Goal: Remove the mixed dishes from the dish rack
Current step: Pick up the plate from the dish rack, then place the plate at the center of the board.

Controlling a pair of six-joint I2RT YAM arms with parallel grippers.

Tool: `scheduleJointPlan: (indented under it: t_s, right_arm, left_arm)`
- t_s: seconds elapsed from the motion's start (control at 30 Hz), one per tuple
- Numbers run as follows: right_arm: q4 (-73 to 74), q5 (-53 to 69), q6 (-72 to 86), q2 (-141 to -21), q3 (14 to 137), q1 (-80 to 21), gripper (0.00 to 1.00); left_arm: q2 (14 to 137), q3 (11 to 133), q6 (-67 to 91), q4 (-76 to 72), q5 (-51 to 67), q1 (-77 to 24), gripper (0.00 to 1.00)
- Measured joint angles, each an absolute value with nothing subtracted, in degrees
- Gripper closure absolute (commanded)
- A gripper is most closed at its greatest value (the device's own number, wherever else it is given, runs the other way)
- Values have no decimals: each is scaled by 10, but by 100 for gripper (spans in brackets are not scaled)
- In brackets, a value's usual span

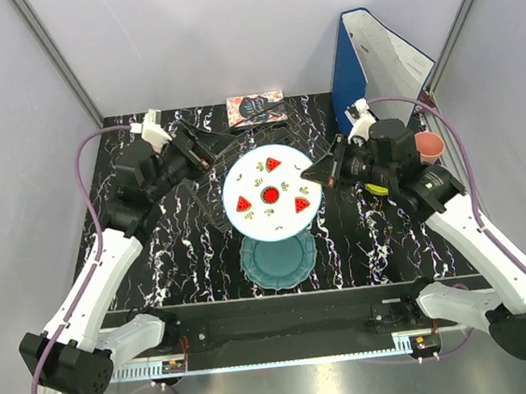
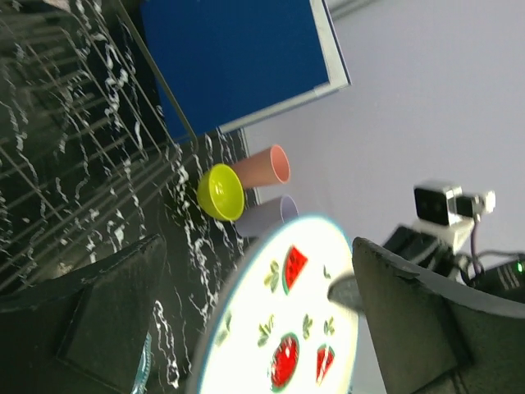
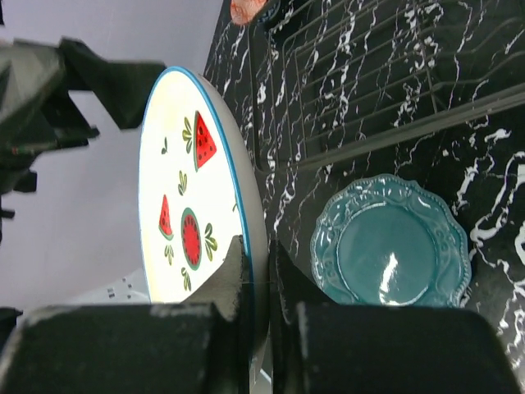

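Two fingers of the right gripper point(image 1: 315, 173) pinch the right rim of the white watermelon plate point(image 1: 270, 194), held above the dish rack point(image 3: 353, 74). Reaching in opposite, the left gripper point(image 1: 210, 155) spreads wide around its far-left rim; the teal scalloped plate point(image 1: 277, 258) lies nearer.

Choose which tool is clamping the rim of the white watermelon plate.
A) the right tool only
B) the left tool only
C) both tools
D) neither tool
A: the right tool has its fingers pinched on the rim of the white watermelon plate, while the left tool stands wide open.
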State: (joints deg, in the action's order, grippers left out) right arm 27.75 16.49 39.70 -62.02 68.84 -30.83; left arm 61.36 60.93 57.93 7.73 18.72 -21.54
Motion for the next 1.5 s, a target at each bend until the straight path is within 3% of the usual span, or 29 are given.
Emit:
scheduleJointPlan:
  t_s: [0.33, 0.77, 1.0, 1.27, 1.5]
  right_arm:
    - [372, 238, 355, -540, 683, -308, 100]
    - [391, 289, 370, -469, 474, -308, 100]
    - [322, 312, 380, -531, 434, -316, 100]
    - [243, 311, 371, -672, 458, -426, 100]
    - [193, 311, 371, -763, 499, -457, 100]
  left_arm:
    - [611, 660, 543, 150, 123, -169, 1]
    - [584, 599, 549, 180, 110, -168, 1]
    - [547, 595, 537, 222, 83, -168, 1]
    - [515, 613, 509, 270, 37, -168, 1]
    - [515, 613, 505, 282, 32, -168, 1]
